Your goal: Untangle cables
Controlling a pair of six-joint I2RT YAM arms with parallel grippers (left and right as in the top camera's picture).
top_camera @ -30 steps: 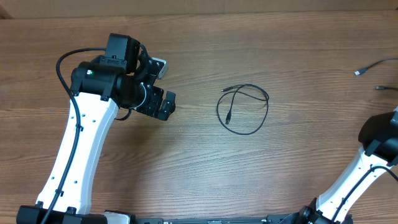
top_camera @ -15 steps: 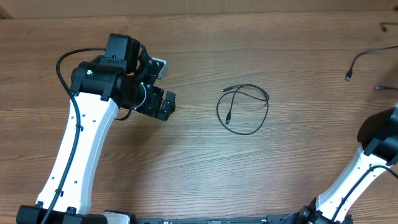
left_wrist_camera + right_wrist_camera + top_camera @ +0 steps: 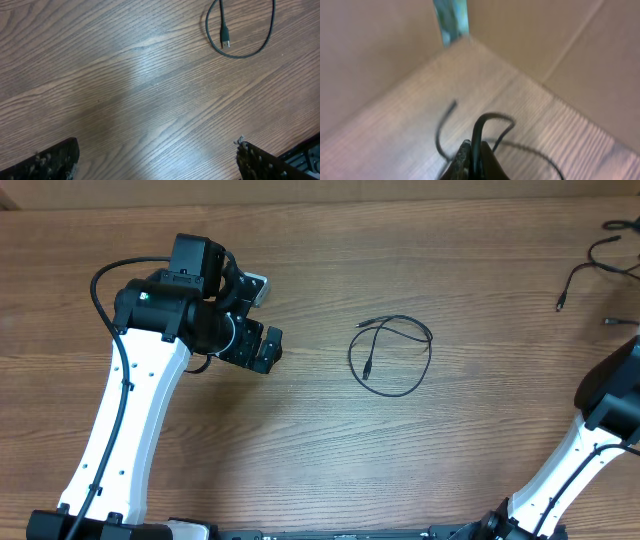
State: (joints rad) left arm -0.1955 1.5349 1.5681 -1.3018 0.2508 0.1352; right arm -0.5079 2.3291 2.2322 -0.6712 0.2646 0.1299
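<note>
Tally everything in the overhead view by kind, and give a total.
Robot arms: 2, the left arm and the right arm
Coiled cable lying alone mid-table: 1
Cable bunch at the right edge, strands running out of frame, not countable singly: 1
Total: 4

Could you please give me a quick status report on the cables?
Left gripper open over table. Right gripper shut on black cable. Looped cable lies free mid-table. Nothing blocking.
</note>
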